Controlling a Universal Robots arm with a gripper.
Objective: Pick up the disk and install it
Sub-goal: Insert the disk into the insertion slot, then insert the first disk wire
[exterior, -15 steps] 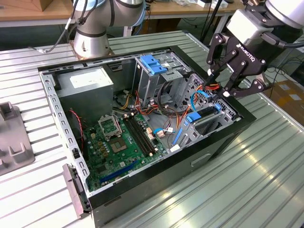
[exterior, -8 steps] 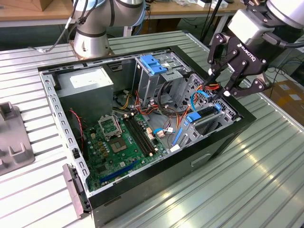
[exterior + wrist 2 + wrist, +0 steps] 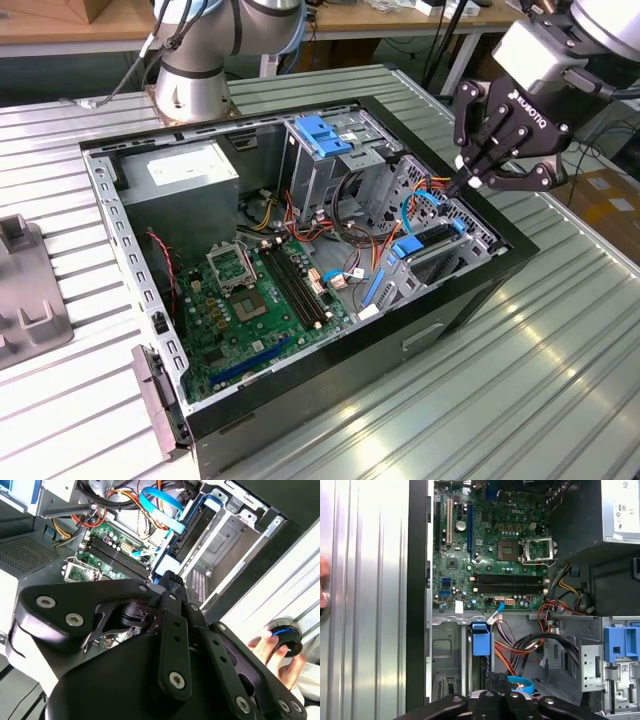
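Note:
The disk [image 3: 428,256], a dark slim drive in a bright blue carrier, stands on edge in the drive bay at the exterior view's right end of the open computer case [image 3: 470,300]. In the second wrist view the disk [image 3: 194,532] lies just beyond my fingertips. In the first wrist view its blue tab [image 3: 480,639] shows beside the motherboard. My black gripper [image 3: 467,186] hovers over that bay, a little above the disk and apart from it. Its fingers [image 3: 172,587] are pressed together with nothing between them.
A green motherboard [image 3: 255,300] fills the case floor, with a grey power supply [image 3: 185,175] behind it. A broader blue bracket [image 3: 325,135] tops the rear drive cage. Orange and blue cables [image 3: 375,225] run near the bay. A person's hand [image 3: 280,660] with a small black knob rests outside the case.

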